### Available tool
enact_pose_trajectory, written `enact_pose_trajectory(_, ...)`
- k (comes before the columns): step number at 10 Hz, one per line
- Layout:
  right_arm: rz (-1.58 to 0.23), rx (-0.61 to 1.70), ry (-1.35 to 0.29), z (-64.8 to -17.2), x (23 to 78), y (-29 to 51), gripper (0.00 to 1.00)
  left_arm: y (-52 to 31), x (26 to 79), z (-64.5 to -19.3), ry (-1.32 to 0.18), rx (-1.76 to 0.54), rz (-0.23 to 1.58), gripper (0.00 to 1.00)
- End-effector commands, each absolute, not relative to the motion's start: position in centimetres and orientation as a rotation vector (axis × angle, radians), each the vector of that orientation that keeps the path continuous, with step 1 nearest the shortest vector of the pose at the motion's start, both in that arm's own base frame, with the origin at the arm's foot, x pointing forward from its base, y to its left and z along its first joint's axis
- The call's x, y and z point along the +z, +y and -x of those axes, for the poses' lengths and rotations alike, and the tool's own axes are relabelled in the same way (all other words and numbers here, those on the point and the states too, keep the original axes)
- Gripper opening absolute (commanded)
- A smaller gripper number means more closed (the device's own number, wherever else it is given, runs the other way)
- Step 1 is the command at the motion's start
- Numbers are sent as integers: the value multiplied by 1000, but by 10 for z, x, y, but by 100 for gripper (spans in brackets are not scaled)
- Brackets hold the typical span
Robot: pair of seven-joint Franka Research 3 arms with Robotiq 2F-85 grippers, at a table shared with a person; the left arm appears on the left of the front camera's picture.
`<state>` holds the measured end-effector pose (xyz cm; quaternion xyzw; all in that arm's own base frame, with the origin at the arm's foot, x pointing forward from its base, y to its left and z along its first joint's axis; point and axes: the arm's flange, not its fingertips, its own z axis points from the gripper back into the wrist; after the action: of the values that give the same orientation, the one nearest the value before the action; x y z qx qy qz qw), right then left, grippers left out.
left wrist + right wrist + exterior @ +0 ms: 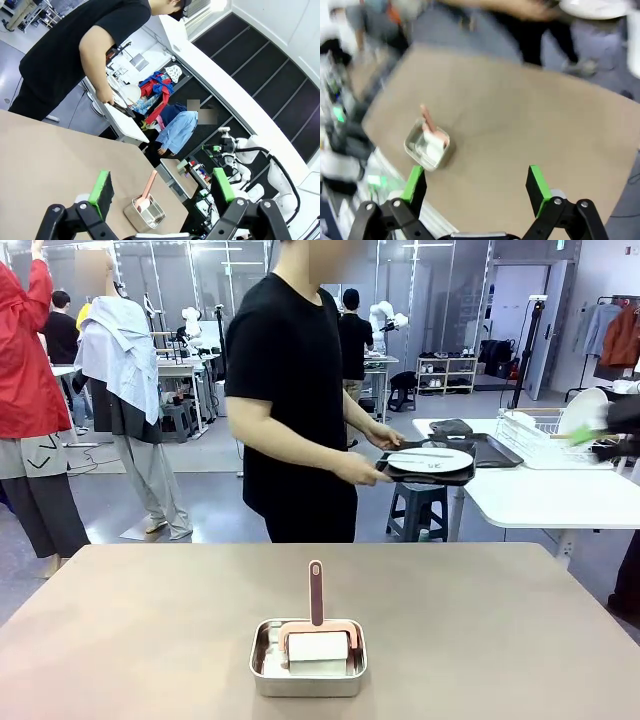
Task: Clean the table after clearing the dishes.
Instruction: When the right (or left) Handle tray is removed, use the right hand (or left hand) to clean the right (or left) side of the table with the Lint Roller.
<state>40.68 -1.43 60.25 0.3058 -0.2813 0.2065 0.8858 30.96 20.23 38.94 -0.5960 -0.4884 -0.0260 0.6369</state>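
The beige-brown table (pixel 150 630) holds a steel tin (pixel 308 668) near its front edge, with a pink-handled roller (pixel 316 625) in it. A person in a black T-shirt (pixel 290 390) stands at the far side, turned right, carrying a dark tray (pixel 440 478) with a white plate (pixel 430 460) in both hands. My left gripper (pixel 161 187) hangs open above the table (pixel 50 160), with the tin (pixel 145 214) beyond its fingers. My right gripper (pixel 476 185) is also open, high over the table (pixel 520 125), with the tin (pixel 427 145) ahead to the left. The right wrist view is blurred.
A white-topped table (pixel 550 495) stands behind at the right with a wire rack (pixel 545 435) holding a plate (pixel 585 410), and a second dark tray (pixel 495 450) on it. A stool (pixel 415 505) stands beside it.
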Motion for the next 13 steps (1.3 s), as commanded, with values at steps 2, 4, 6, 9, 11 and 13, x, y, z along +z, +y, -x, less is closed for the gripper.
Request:
enact_pose_trajectory(2,-451,671,-373,-474,574,60,100,202,391,-305,-1116,-70,1374,100)
enact_pose_trajectory(4,-417,753,-276,-495,539,113,100,202,391,-305,-1116,-70,1374,100)
enact_pose_trajectory(6,-384,837,-219,-499,516,148,100,202,391,-305,-1116,-70,1374,100)
enact_pose_trajectory(9,-417,824,-227,-497,506,140,100,202,391,-305,-1116,-70,1374,100)
enact_pose_trajectory(11,-417,824,-227,-497,506,140,100,202,391,-305,-1116,-70,1374,100)
enact_pose_trajectory(13,-417,824,-227,-497,506,140,100,202,391,-305,-1116,-70,1374,100)
